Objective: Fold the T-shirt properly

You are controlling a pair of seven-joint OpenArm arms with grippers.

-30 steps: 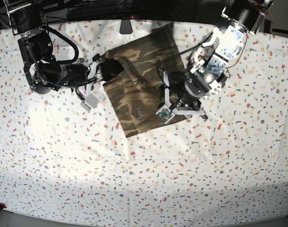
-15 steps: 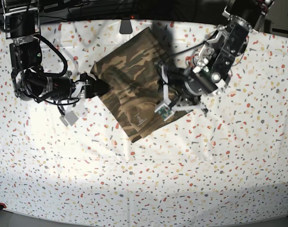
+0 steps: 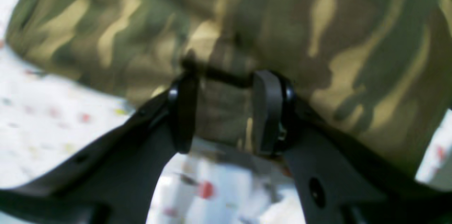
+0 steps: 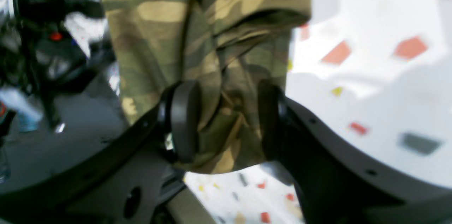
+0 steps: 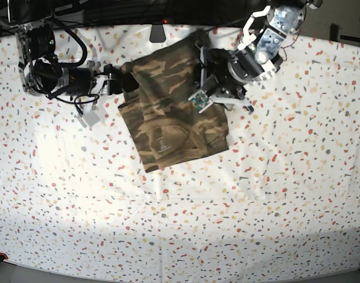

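- The speckled cloth point(image 5: 186, 224) lies bare at the near side.
- The T-shirt point(image 5: 174, 124) lies folded further back.
- Beyond, the right gripper point(image 4: 222, 121) pinches its bunched edge; the left gripper point(image 3: 224, 111) clamps the opposite edge.

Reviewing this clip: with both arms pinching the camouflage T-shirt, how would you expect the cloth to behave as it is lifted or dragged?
Probably floppy: the T-shirt bunches into creases between the right gripper pads. It likely sags where unsupported; in the base view the lower part lies flat on the speckled cloth. The left gripper holds only an edge, so it may slip out.
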